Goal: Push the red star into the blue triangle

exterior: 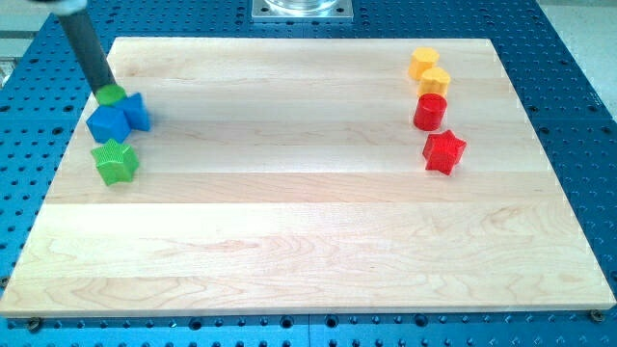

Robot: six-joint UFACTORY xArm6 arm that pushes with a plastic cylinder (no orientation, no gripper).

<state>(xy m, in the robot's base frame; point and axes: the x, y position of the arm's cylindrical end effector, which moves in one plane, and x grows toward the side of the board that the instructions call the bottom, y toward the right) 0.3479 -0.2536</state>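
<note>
The arm carries no hand, only a dark rod (pixel 87 48) that enters from the view's top left and slants down to the right; it grasps nothing and has nothing that could open or clench. My tip (pixel 106 92) sits at the view's upper left of the table (pixel 289 222), touching or just above a small green block (pixel 113 94) whose shape cannot be made out, since the rod covers part of it. Directly below that block, toward the view's bottom, lie two blue blocks pressed together: a blue cube (pixel 107 122) on the view's left and the blue triangle (pixel 138 111) on its right; the two touch. A green star (pixel 116 161) lies just below the blue cube, close to it; whether they touch cannot be told. The red star (pixel 444 150) is on the opposite side, at the view's right, well apart from the blue triangle and from my tip. Above the red star, in a short column running toward the view's top, stand a red cylinder (pixel 430 111), a yellow block (pixel 435 82) and a second yellow block (pixel 423 63); the two yellow blocks touch, and the lower one touches or nearly touches the red cylinder. The red star stands just beside the red cylinder, with a small gap. The table rests on a blue perforated base (pixel 578 87).
</note>
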